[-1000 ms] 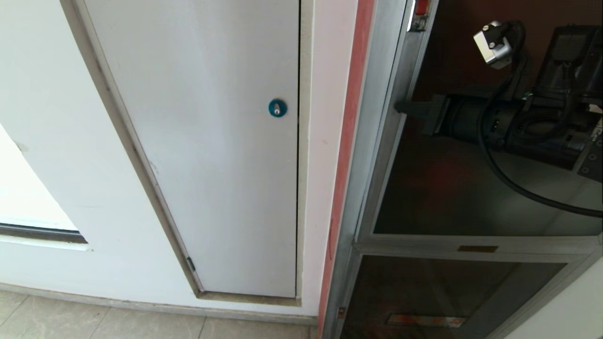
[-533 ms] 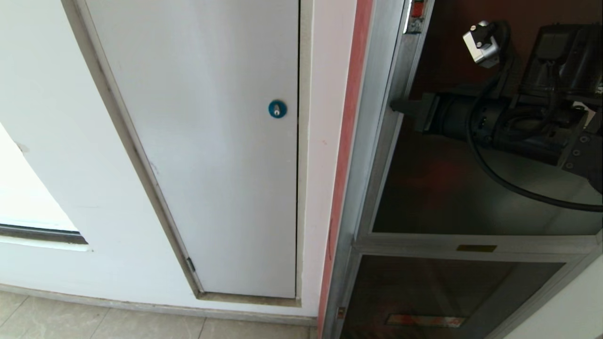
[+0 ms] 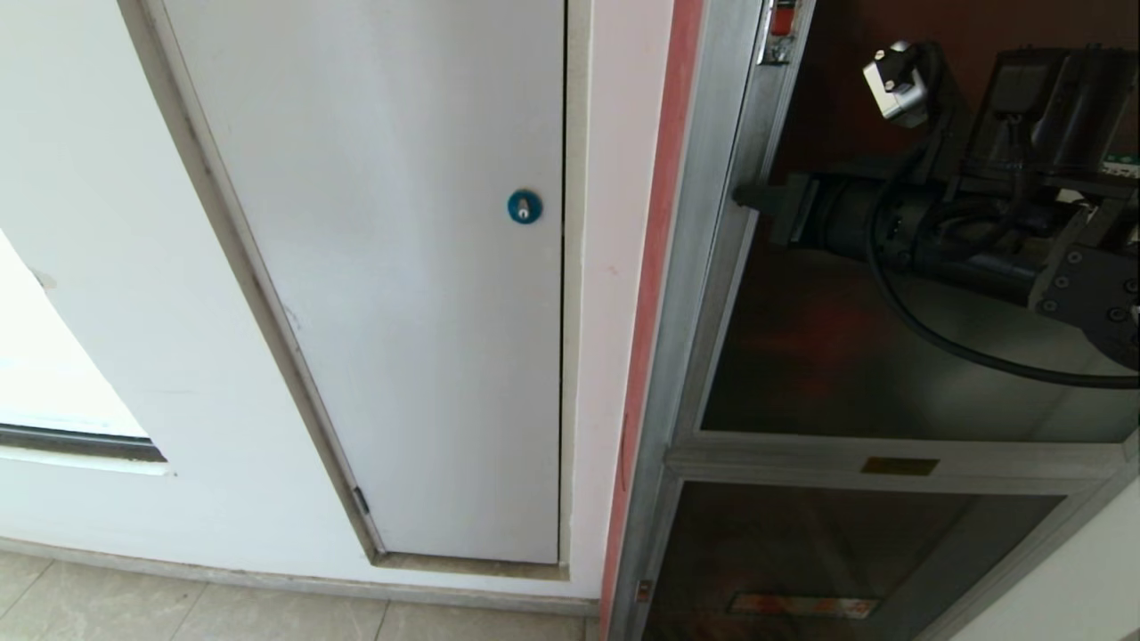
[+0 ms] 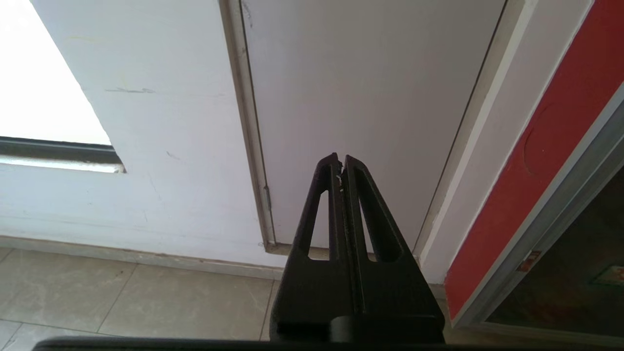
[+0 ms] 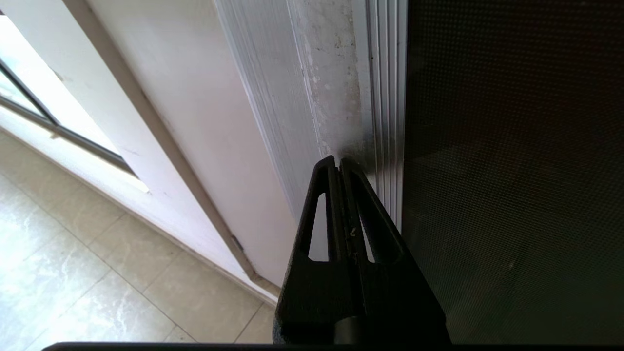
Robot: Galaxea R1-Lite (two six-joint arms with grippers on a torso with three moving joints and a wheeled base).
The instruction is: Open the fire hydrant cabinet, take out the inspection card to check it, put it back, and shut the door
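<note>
The robot's black right gripper point(image 3: 744, 194), jaws pressed together and pinching nothing, pushes its tip against the silver aluminium frame of the large dark tinted-glass door point(image 3: 882, 374) of the tall silver aluminium-framed fire hydrant cabinet point(image 3: 712, 294). Over the last second the arm has slid leftward across the glass, and the gripper tip, which a moment ago sat at the inner edge of the door's stile, now lies on the metal. In the head view the door's upright edge also appears to have crept slightly left, though whether the door itself has swung cannot be told for certain.

In the right wrist view the closed tip point(image 5: 339, 163) touches the ribbed stile just beside the dotted dark glass, with the white wall running away on the other side. It looks like the closing or opening push at the door's edge; the thin whitish inspection card is nowhere in view, so whether it lies inside behind the glass cannot be told.

Room is tight at that edge: a red-painted strip point(image 3: 655, 267) and a narrow band of wall separate the cabinet from the plain white panel with a blue round lock point(image 3: 525, 206). Below, a second smaller dark glass panel point(image 3: 828, 561) sits under a silver crossbar. The left gripper point(image 4: 341, 161), jaws together and empty, hangs parked low, pointing at the white panel's bottom corner above the pale tiled floor point(image 4: 122, 297), well apart from the work.
</note>
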